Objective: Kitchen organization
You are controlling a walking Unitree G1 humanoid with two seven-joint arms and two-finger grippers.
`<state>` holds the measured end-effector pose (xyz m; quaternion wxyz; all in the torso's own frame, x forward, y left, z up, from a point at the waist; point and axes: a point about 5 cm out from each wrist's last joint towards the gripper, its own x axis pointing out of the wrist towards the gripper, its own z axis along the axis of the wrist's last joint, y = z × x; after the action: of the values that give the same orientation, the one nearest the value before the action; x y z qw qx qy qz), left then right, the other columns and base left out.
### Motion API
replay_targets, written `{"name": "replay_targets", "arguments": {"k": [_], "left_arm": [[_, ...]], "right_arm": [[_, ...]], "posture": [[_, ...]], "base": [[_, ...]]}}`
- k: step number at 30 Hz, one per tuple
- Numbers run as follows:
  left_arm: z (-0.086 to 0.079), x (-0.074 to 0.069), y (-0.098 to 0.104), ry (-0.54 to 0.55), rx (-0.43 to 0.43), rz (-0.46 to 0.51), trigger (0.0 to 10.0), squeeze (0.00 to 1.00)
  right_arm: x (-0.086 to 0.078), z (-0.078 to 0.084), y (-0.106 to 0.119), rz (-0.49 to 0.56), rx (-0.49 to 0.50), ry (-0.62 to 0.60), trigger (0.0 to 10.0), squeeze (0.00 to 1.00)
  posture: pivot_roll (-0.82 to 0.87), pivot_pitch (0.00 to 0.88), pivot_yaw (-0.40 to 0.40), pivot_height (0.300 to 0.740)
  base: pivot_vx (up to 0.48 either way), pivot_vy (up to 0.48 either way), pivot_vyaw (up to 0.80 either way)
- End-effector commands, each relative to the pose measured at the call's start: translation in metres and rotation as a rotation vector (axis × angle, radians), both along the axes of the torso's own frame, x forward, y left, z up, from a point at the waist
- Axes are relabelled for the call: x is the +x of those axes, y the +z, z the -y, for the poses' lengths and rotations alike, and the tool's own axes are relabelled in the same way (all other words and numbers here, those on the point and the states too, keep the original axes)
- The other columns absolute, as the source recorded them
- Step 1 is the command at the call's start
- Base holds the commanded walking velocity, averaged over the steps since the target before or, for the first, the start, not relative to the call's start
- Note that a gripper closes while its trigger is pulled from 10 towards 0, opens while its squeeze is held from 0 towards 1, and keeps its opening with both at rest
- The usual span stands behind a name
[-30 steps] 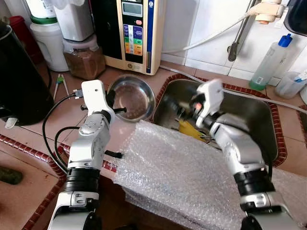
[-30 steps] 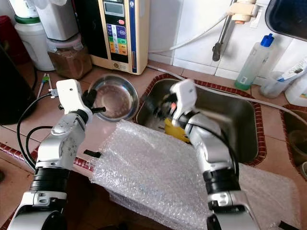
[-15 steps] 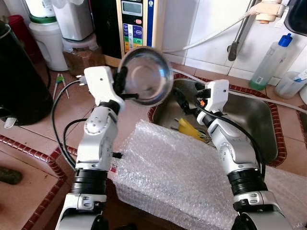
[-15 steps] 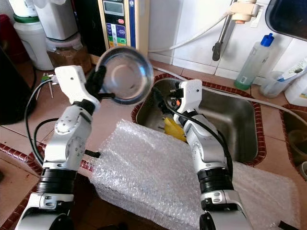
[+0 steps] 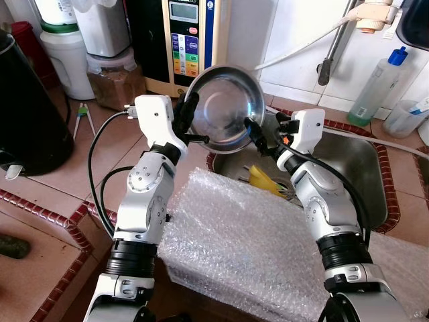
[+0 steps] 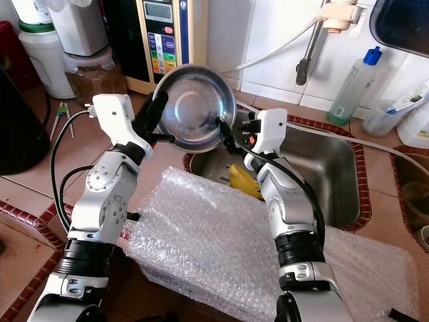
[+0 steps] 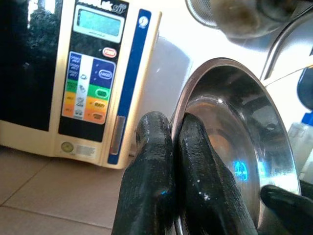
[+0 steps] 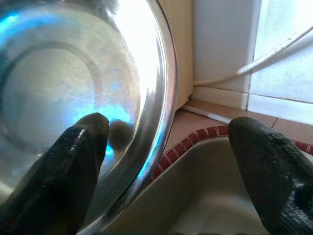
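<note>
Above sink [image 5: 362, 168]: left gripper [image 5: 186, 115] jaws pinching bowl [image 5: 224, 117] rim; right gripper [image 5: 263, 134] jaws spread astride rim.

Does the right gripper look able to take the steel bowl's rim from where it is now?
Probably yes. The right gripper is open astride the steel bowl rim, one finger inside; the left gripper pinches the opposite edge.

Bowl [image 5: 224, 107] above sink [image 5: 365, 168] (left edge), bubble wrap [image 5: 248, 248] in front
</note>
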<state>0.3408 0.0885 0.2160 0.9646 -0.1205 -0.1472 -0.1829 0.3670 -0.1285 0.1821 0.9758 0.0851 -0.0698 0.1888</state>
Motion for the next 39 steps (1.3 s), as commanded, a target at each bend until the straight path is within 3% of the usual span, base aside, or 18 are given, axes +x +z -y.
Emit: {"name": "replay_targets", "arguments": {"k": [1, 6, 9, 19, 28, 39], "left_arm": [[0.004, -0.004, 0.008, -0.026, -0.003, 0.043, 0.0, 0.00], [0.005, -0.005, 0.007, -0.036, -0.006, 0.042, 0.0, 0.00], [0.007, -0.006, 0.007, -0.044, -0.018, 0.042, 0.0, 0.00], [0.005, -0.005, 0.009, -0.042, -0.020, 0.047, 0.0, 0.00], [0.004, -0.005, 0.008, -0.040, -0.022, 0.045, 0.0, 0.00], [0.003, -0.004, 0.008, -0.044, -0.024, 0.042, 0.0, 0.00]], "right_arm": [[0.004, 0.001, 0.008, 0.006, 0.026, -0.018, 0.0, 0.00], [0.008, 0.003, 0.013, -0.016, 0.088, -0.037, 0.0, 0.00], [0.011, 0.015, 0.005, -0.074, 0.124, -0.118, 0.0, 0.00], [0.014, 0.023, 0.002, -0.127, 0.188, -0.100, 0.0, 0.00], [0.011, 0.010, 0.009, -0.106, 0.247, 0.058, 0.0, 0.00], [0.002, -0.006, -0.003, -0.165, 0.194, 0.194, 0.0, 0.00]], "posture": [[-0.03, 0.029, -0.009, 0.740], [-0.03, 0.031, -0.010, 0.740], [-0.03, 0.032, -0.010, 0.740], [-0.03, 0.034, -0.009, 0.740], [-0.03, 0.032, -0.008, 0.740], [-0.03, 0.031, -0.006, 0.740]], "base": [[0.000, 0.000, 0.00], [0.000, 0.000, 0.00], [0.000, 0.000, 0.00], [0.000, 0.000, 0.00], [0.000, 0.000, 0.00], [0.000, 0.000, 0.00]]}}
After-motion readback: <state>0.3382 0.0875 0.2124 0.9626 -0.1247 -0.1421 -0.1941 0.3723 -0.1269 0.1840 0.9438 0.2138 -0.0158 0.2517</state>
